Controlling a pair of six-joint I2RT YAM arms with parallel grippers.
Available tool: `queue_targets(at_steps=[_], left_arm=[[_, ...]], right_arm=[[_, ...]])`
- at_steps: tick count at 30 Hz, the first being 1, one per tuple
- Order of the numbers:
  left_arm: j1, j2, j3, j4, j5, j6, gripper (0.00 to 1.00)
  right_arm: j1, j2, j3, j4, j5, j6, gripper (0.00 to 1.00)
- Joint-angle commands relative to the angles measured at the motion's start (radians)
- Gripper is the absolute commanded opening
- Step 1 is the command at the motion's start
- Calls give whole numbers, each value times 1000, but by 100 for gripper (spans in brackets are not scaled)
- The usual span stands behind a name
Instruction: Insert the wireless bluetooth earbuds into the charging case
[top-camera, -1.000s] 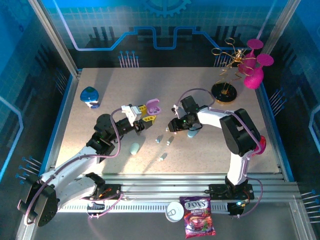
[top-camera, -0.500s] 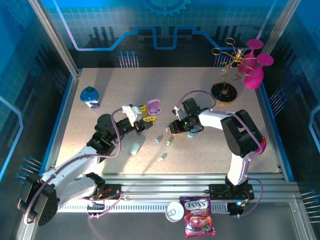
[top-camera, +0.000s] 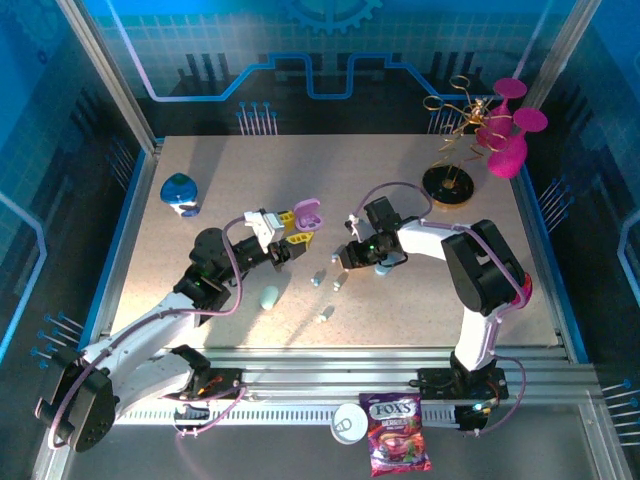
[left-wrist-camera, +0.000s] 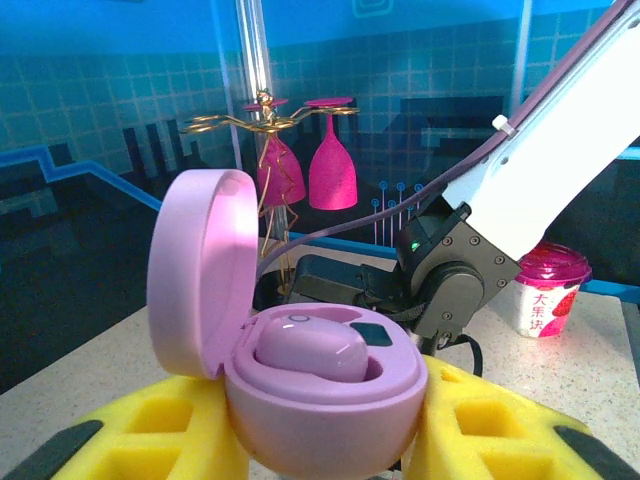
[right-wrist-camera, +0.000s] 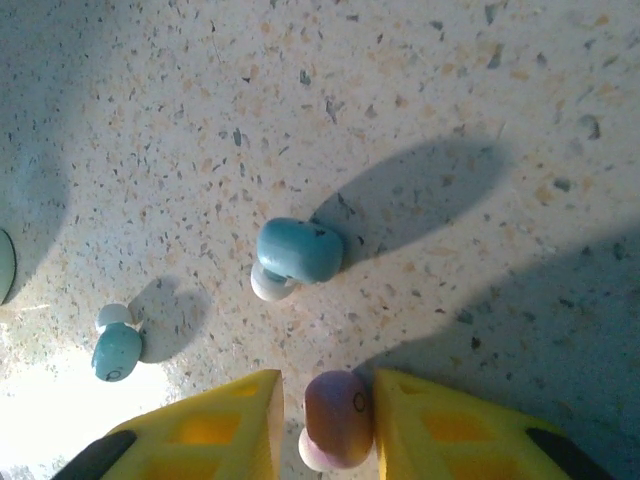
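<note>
My gripper (right-wrist-camera: 328, 392) sits at 6 o'clock, its two yellow fingers (right-wrist-camera: 215, 425) standing apart with a pink-purple earbud (right-wrist-camera: 338, 420) on the table (right-wrist-camera: 480, 90) between them. The finger on the 5 o'clock side touches it, while a narrow gap shows on the other side. Just toward 11 o'clock from it lies a blue earbud (right-wrist-camera: 298, 252), its shadow stretching toward 2 o'clock. Well apart at 8 o'clock lies a teal earbud (right-wrist-camera: 115, 348), white tip uppermost. The table is pale and speckled, glaring bright at 7 o'clock
</note>
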Motion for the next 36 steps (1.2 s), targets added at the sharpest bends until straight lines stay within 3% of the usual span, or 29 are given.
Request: queue_targets(at_steps=[1, 19, 36], left_arm=[[-7, 8, 8, 54, -8, 7, 22], [-7, 13, 5, 58, -14, 14, 22], [-6, 144, -6, 142, -71, 7, 22]], right_arm=[[3, -33, -17, -38, -35, 12, 30], [9, -27, -23, -22, -22, 30, 20], [27, -315, -39, -141, 246, 38, 19]])
